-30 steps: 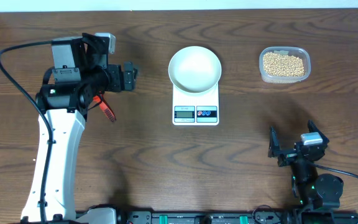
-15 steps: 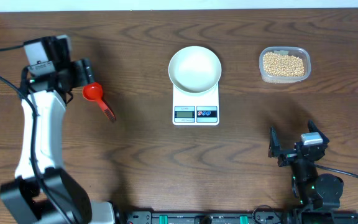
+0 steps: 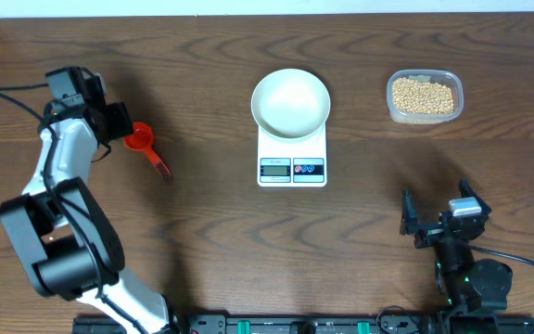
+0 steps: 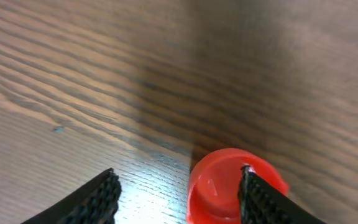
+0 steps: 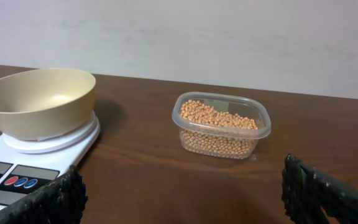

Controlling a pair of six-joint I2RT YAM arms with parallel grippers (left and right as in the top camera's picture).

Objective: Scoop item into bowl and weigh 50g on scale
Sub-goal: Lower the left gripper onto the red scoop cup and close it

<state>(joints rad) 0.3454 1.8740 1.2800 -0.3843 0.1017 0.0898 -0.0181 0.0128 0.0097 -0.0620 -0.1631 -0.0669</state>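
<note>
L claw [image 4: 178, 173], jaws apart but narrowing, has swung left & down over red measuring scoop [image 4: 225, 190] on bench, so pickup looks imminent; R claw [image 5: 180, 186] wide, idle; soybeans [image 3: 423, 96] in tub [image 3: 392, 109], bowl [image 3: 290, 100] empty on scale [image 3: 292, 160].

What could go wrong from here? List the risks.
1. The left fingers reach the scoop at its cup, one finger over the rim, not at the handle; closing may shove or tip it.
2. The tub stands far right, past the bowl on the scale; a carry across may knock the bowl.
</note>
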